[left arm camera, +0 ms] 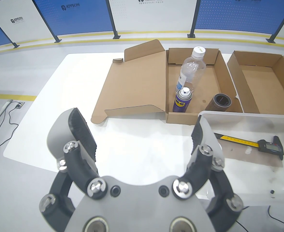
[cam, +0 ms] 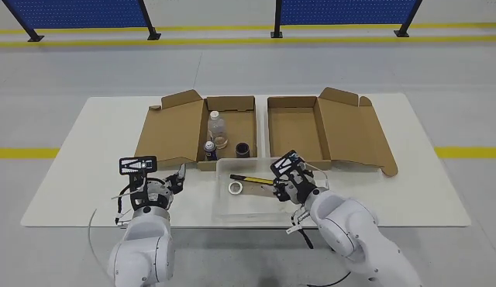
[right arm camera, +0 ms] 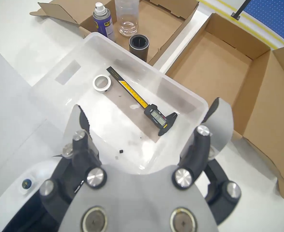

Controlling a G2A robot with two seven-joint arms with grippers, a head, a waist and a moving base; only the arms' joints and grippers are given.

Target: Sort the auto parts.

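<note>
the left pincer (left arm camera: 138, 121) hangs over the bare white table (cam: 93, 155) just left of the clear plastic bin (cam: 221, 205). its two black-padded fingers are spread wide with nothing between them. one finger shows close to the bin's far left corner, and i can't tell whether it touches the rim.

behind the bin, on its left side, stands an open brown cardboard box (cam: 232, 103) with its lid folded out flat away from the bin. three things stand upright in it:
- a clear plastic bottle with a white cap (left arm camera: 191, 71), farthest from the bin
- a blue spray can with a white nozzle (left arm camera: 182, 101), nearer
- a short dark metal cylinder with a hollow bore (left arm camera: 219, 102), just behind the bin's far wall

inside the bin a small silver metal ring (right arm camera: 102, 83) lies toward the left end. just beside it is a black digital caliper with a yellow scale (right arm camera: 142, 100), running aslant across the floor with its display head toward the bin's right end.

the right pincer (right arm camera: 149, 107) hovers above the bin's near right corner. its fingers are just as wide apart, gripping nothing and not touching the caliper, whose display head lies below it.

behind the bin on its right side is a second open brown cardboard box (cam: 294, 132), its lid flap spread out on the side away from the bin.
</note>
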